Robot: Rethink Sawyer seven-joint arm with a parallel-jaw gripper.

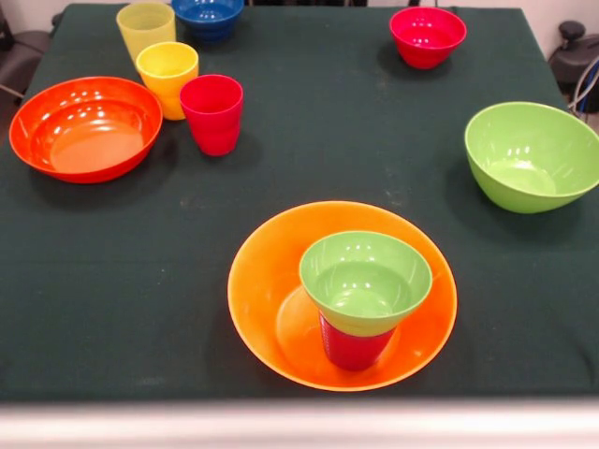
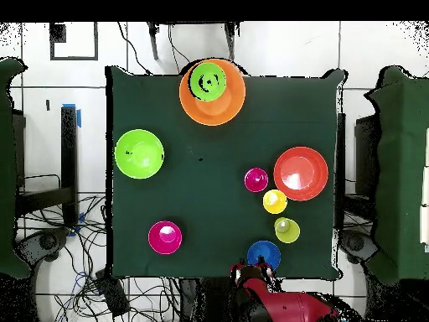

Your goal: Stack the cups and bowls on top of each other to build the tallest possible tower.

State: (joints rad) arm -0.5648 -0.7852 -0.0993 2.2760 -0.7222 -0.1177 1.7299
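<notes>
The tower stands at the table's near edge in the front view. It is the large yellow-orange bowl (image 1: 257,281), an upright ribbed purple cup (image 1: 356,348) that looks reddish inside it, and the small green bowl (image 1: 365,281) upright on the cup. From overhead the small green bowl (image 2: 208,81) tops the yellow-orange bowl (image 2: 233,105). The red-pink cup (image 1: 212,112), yellow-orange cup (image 1: 168,77) and pale yellow cup (image 1: 145,28) stand in a row at the left. The gripper (image 2: 250,270) is drawn back at the robot's table edge, far from the tower.
The wide orange-red bowl (image 1: 84,128) sits left of the cups. The small blue bowl (image 1: 208,17) and the small red-pink bowl (image 1: 427,36) are at the far edge. The large green bowl (image 1: 532,156) is at the right.
</notes>
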